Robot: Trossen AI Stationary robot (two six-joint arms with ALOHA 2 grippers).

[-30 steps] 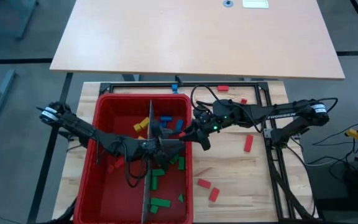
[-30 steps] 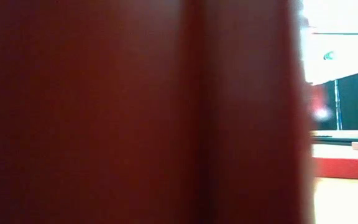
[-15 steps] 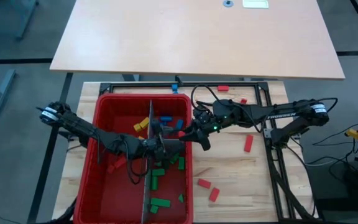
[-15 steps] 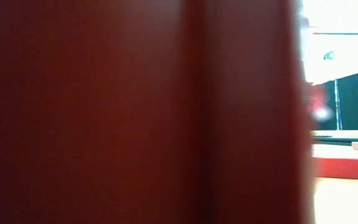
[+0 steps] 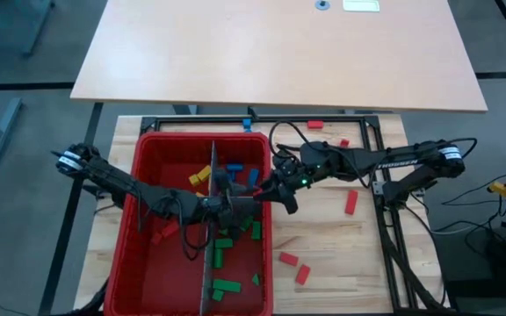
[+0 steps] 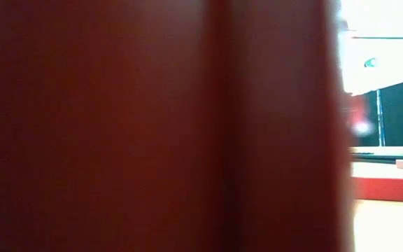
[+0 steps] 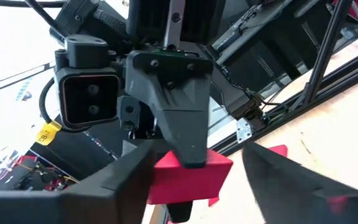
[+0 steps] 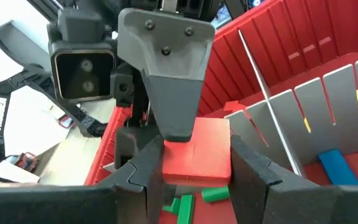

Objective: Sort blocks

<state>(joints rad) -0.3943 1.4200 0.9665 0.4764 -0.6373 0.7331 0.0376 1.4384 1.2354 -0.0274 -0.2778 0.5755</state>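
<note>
Red block (image 8: 196, 152): held over the red bin (image 5: 148, 254) at the grey dividers (image 5: 209, 254), only the right end effector clamped on it. Left end effector (image 5: 235, 205) and right end effector (image 5: 255, 191) meet fingertip to fingertip, seemingly a handover. Other blocks (image 5: 293, 266) lie at 4 o'clock on the table (image 5: 341, 254).

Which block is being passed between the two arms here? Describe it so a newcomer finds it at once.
Start at the red bin and go to the grey divider down its middle. To the right of it the left gripper and right gripper meet nose to nose. The red block is the only one off the floor, pinched between the right gripper's fingers.
</note>
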